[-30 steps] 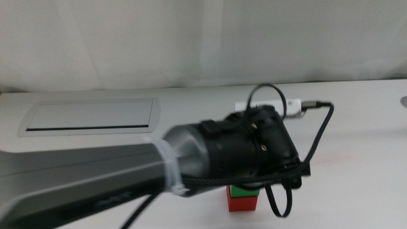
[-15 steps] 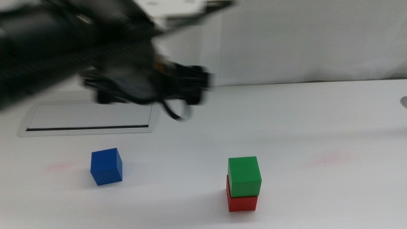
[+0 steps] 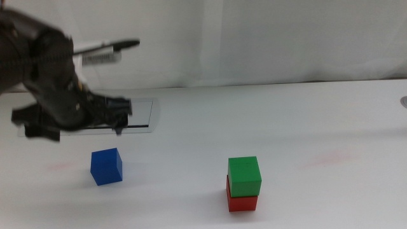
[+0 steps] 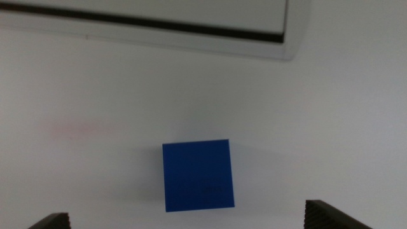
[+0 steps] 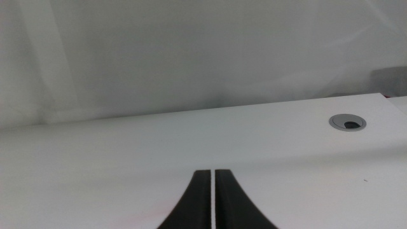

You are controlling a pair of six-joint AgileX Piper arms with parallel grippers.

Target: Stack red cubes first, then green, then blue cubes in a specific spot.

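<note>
- our left gripper hangs above the blue cube, jaws spread wide, nothing held.
- green cube sits on red cube, well right of blue.
- our right gripper: jaws pressed together.

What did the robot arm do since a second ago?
The left end effector moved away from the green cube on the red cube and swung left, now open above the blue cube. The cubes and right end effector stayed put.

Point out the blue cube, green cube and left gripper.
blue cube [image 3: 106, 166], middle view, front face.
green cube [image 3: 245, 176], middle view, front face, atop the red cube.
left gripper [image 4: 191, 222], left wrist view, the open jaws.
</note>
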